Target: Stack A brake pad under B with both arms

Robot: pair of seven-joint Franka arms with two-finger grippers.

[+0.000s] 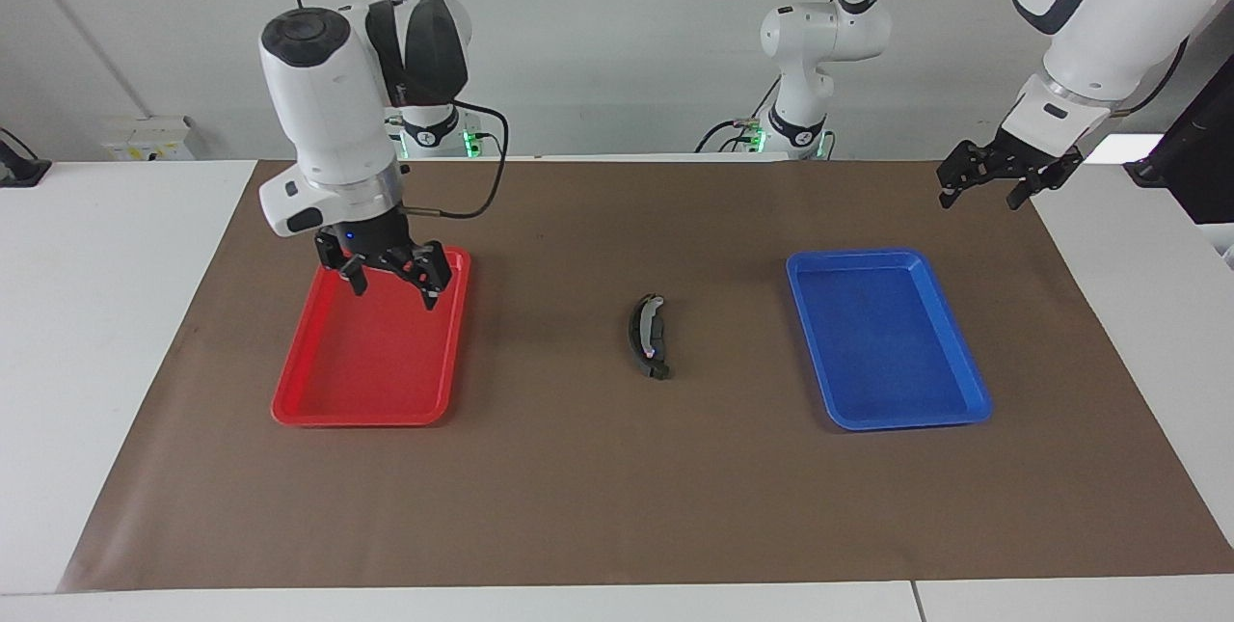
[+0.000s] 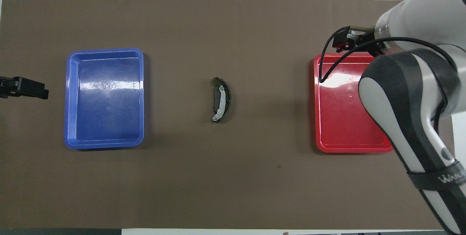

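A white table [image 1: 116, 333] covered by a brown mat [image 1: 578, 487]. On the mat: a red tray [image 1: 371, 405], a blue tray [image 1: 887, 415], and between them a stacked pair of brake parts [image 1: 648, 337].

This looked like a robotics lab: two white Franka arms [image 1: 337, 111] were bolted along the top of the frame at a white table [image 1: 116, 333] covered by a brown mat [image 1: 578, 487], bare grey wall [image 1: 617, 43] and loose cabling [image 1: 482, 159] upper centre.

I read only one marking: pale letters "WANJEE", cut by the frame edge, on my right arm's dark band [image 2: 446, 180].
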